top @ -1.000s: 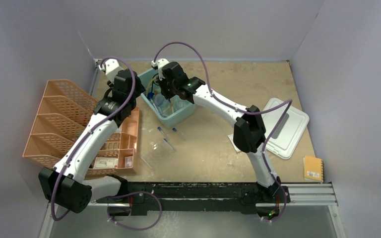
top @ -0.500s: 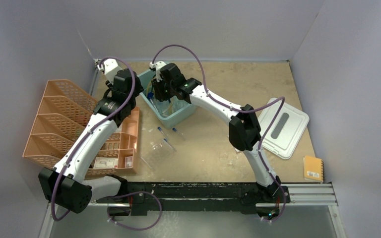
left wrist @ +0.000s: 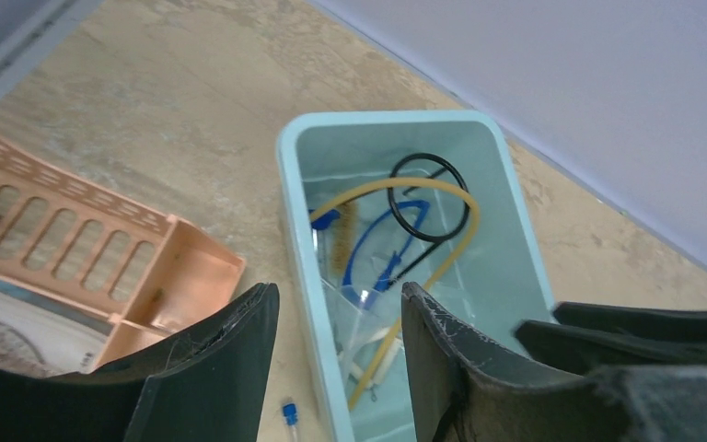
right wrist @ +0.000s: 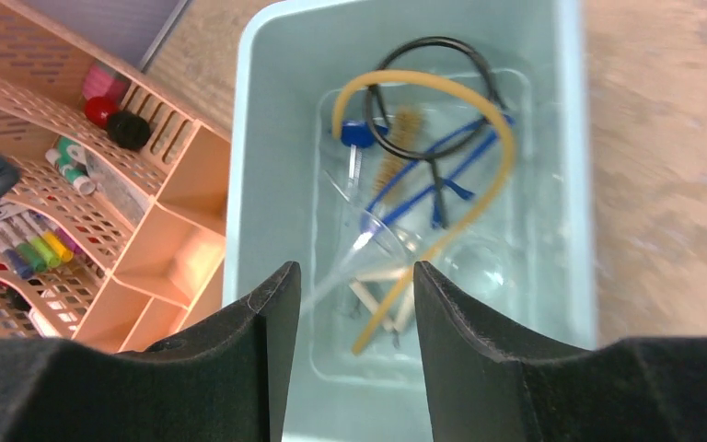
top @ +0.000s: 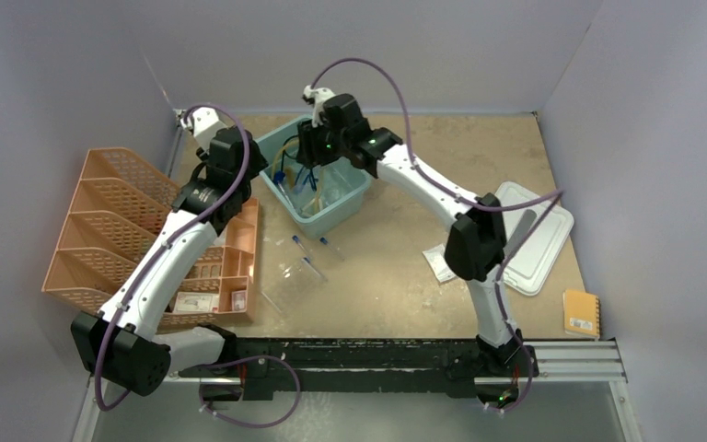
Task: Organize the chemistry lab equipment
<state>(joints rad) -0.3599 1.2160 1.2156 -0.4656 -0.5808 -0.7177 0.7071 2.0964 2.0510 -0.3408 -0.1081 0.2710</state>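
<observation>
The teal bin (top: pixel 357 197) holds a black wire ring (right wrist: pixel 433 53), amber tubing (right wrist: pixel 423 83), blue tongs (right wrist: pixel 451 152), a bristle brush (right wrist: pixel 400 147), a white triangle (right wrist: pixel 382 276), a blue-capped tube (right wrist: pixel 357 133) and clear glassware (right wrist: pixel 368 230). My right gripper (right wrist: pixel 354 272) hangs open above the bin (right wrist: pixel 239 184) with nothing between its fingers. My left gripper (left wrist: pixel 339 295) is open and empty over the bin's left wall (left wrist: pixel 287 184). More blue-capped tubes (top: pixel 302 247) and a clear rack (top: pixel 285 273) lie on the table in front of the bin.
An orange mesh organizer (top: pixel 120 221) with markers and small items stands at the left. The bin's pale grey lid (top: pixel 534 235) lies at the right, with a white packet (top: pixel 442 262) next to it and a yellow notebook (top: pixel 582 313) nearer the front. Walls close in the table.
My right gripper was low inside the bin; it has opened, risen and swung toward the back. The left arm has stayed in place.
</observation>
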